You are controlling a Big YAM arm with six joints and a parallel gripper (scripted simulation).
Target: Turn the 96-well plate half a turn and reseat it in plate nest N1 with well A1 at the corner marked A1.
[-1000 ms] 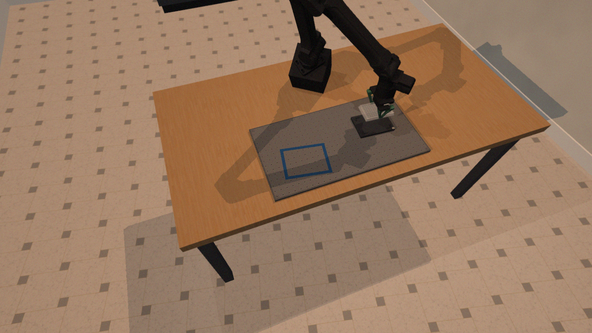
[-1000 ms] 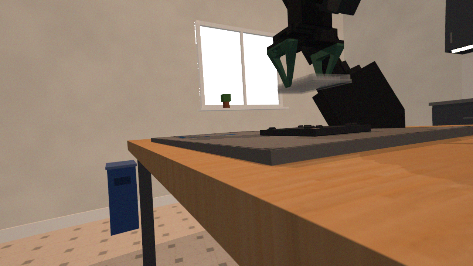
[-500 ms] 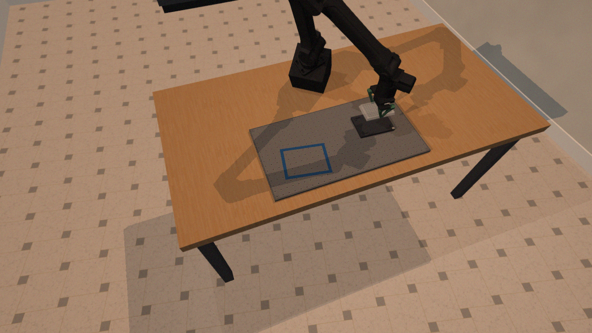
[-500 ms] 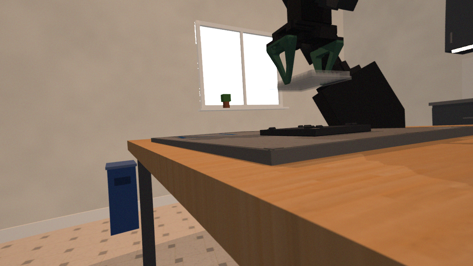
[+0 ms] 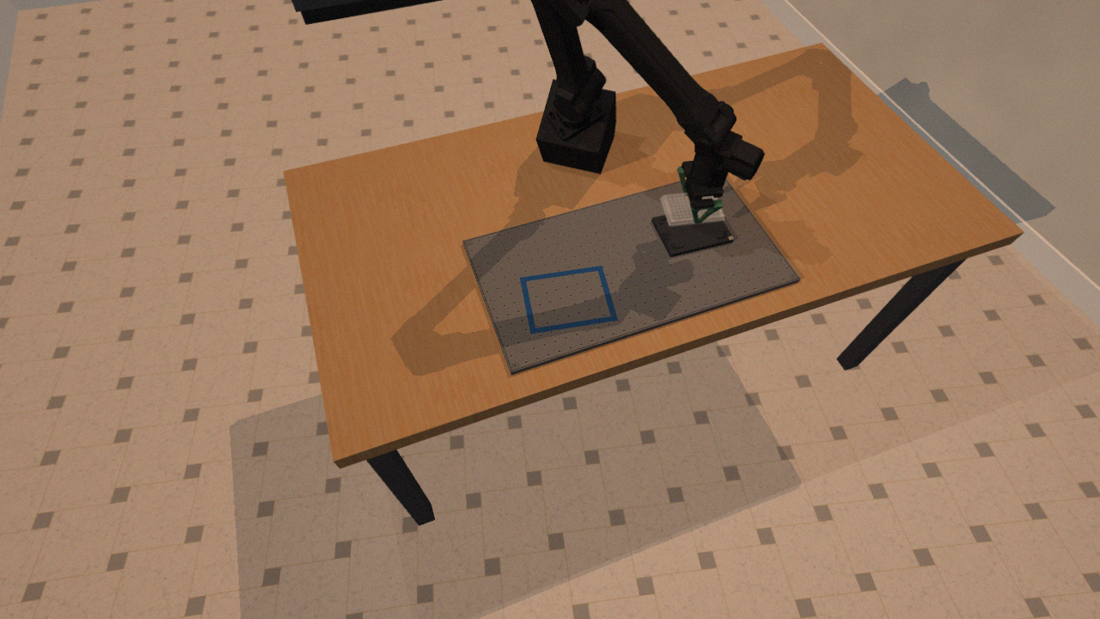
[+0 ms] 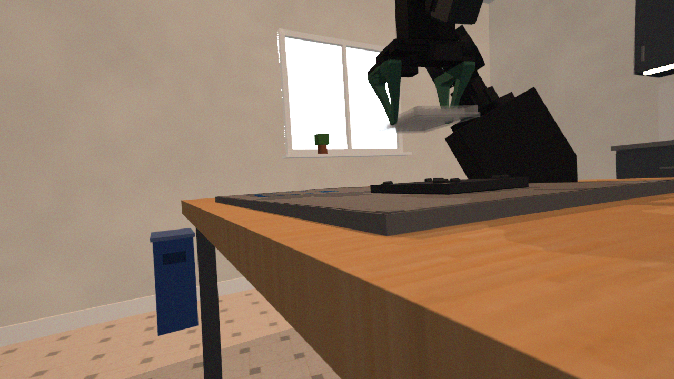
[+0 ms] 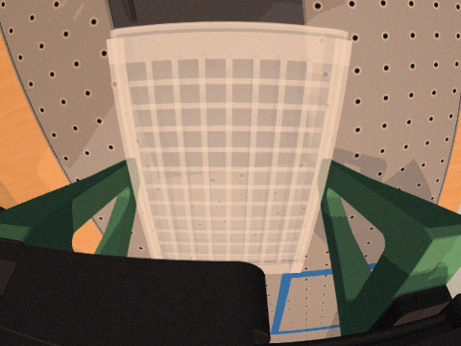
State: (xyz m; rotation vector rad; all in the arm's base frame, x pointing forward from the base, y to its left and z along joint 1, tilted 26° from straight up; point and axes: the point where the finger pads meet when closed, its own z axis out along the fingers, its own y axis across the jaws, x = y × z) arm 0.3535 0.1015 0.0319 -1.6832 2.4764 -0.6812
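The clear 96-well plate (image 5: 676, 210) (image 6: 424, 118) (image 7: 228, 139) is in the air, wells up and roughly level. My gripper (image 5: 695, 201) (image 6: 420, 122) (image 7: 229, 169) is shut on its two long sides. The black nest N1 (image 5: 696, 243) (image 6: 449, 188) (image 7: 216, 11) lies on the deck below, with a visible gap under the plate. A small pale mark (image 5: 730, 238) sits at one nest corner. The blue taped outline B1 (image 5: 561, 272) (image 7: 280, 304) lies on the deck. I cannot tell which plate corner is cut; the wrist housing hides the plate's near left corner.
The perforated grey deck (image 5: 491, 254) (image 6: 329, 209) lies on the wooden table (image 5: 369, 308) (image 6: 471, 263). The black arm base (image 5: 575, 138) (image 6: 527, 141) stands at the table's back, behind the deck. A blue bin (image 6: 174, 287) stands beyond the table.
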